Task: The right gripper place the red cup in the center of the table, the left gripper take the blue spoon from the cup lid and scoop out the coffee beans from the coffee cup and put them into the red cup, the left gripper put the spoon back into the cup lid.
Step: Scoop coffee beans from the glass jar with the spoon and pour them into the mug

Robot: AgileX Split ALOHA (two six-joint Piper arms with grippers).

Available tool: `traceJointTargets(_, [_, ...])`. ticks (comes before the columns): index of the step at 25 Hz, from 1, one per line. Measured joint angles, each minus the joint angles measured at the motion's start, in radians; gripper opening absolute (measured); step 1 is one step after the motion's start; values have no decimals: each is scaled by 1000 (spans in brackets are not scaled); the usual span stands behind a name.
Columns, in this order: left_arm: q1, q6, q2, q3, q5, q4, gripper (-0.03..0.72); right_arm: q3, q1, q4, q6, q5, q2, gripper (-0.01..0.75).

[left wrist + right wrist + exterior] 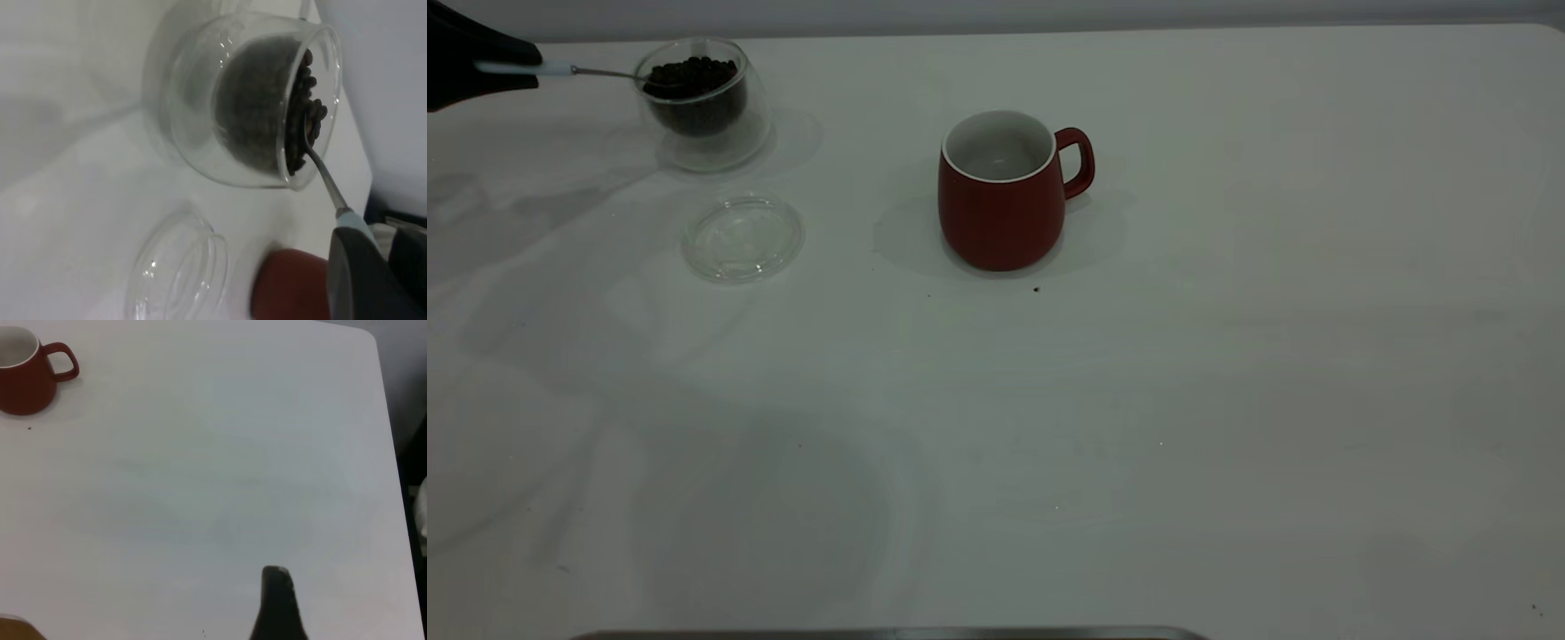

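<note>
My left gripper is at the table's far left back, shut on the pale blue handle of the blue spoon. The spoon's metal bowl rests in the coffee beans inside the clear glass coffee cup. In the left wrist view the spoon reaches into the beans. The cup lid lies empty in front of the coffee cup. The red cup stands upright near the table's middle, its handle to the right and its inside empty. Of my right gripper only one black finger shows, over bare table far from the red cup.
The white table stretches wide to the right of and in front of the red cup. A few dark specks lie near the mug's base. The table's edge runs along the side of the right wrist view.
</note>
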Motion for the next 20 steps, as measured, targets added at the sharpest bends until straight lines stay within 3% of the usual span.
traceJointTargets(20, [8,61,0,0,212,14,119,0,0,0,0,0,0,588])
